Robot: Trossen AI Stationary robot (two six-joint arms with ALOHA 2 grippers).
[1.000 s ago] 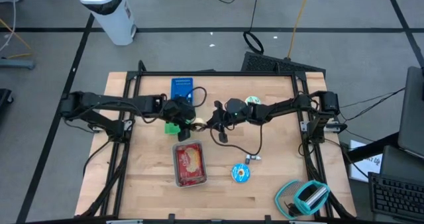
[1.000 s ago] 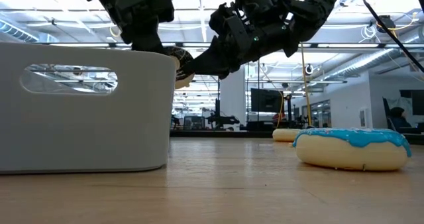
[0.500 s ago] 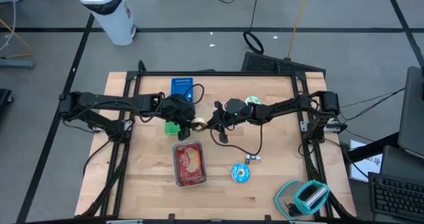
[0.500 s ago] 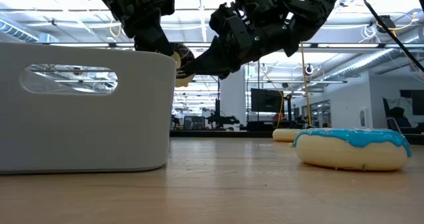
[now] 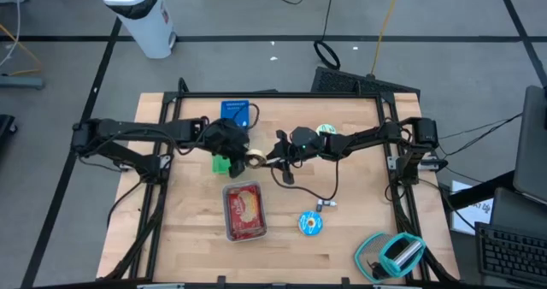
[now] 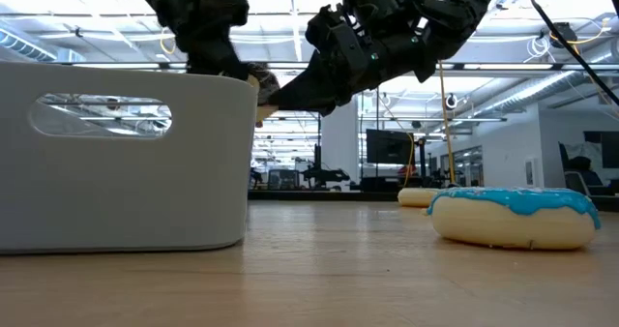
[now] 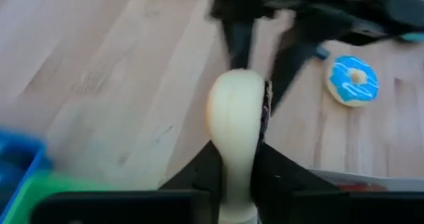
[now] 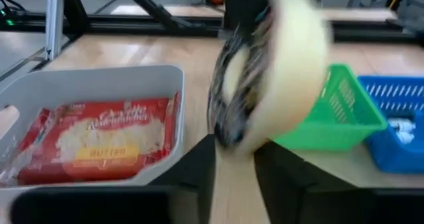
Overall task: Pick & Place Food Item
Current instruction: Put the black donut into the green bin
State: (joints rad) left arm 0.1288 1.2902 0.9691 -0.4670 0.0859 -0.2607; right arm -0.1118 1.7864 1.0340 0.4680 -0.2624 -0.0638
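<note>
Cream-coloured, the donut (image 7: 237, 124) stands on edge above the grey tray (image 5: 244, 212), near its far end. Only the wrist views show both grips: the left gripper (image 7: 236, 161) pinches it, and the right gripper (image 8: 234, 148) is opening to let it go. Both arms stretch inward, meeting beside the green basket (image 5: 222, 164).
</note>
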